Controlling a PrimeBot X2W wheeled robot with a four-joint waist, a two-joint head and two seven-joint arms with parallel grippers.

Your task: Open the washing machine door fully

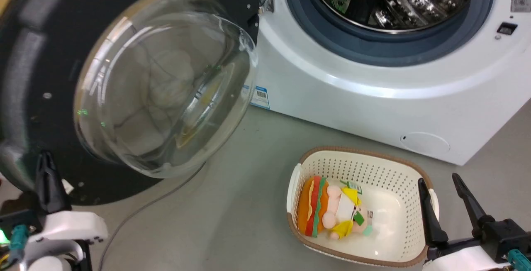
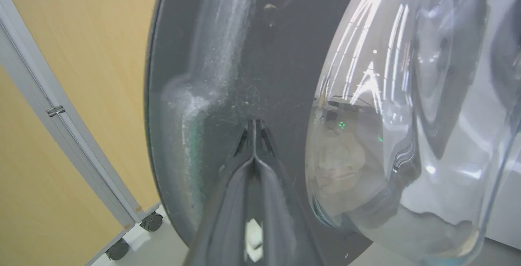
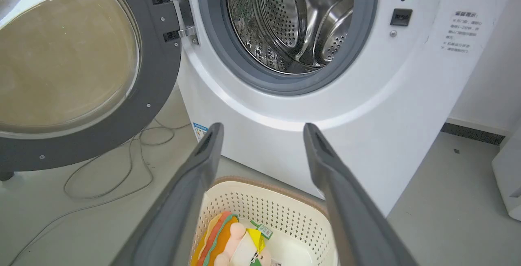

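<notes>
The left tool (image 2: 253,124) is pinched shut on nothing, with its tip right at the black inside of the washing machine door (image 2: 264,46). The door hangs wide, left of the washing machine (image 1: 373,96). A slow, steady push away from the glass should finish it. The right tool (image 1: 438,179) is spread open.

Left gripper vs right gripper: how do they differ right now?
Left gripper has its long dark fingers shut together; right gripper has them spread open, empty. Left gripper points at the large round glossy black washing machine door; right gripper is by the cream perforated plastic basket. Same two-finger build.
</notes>
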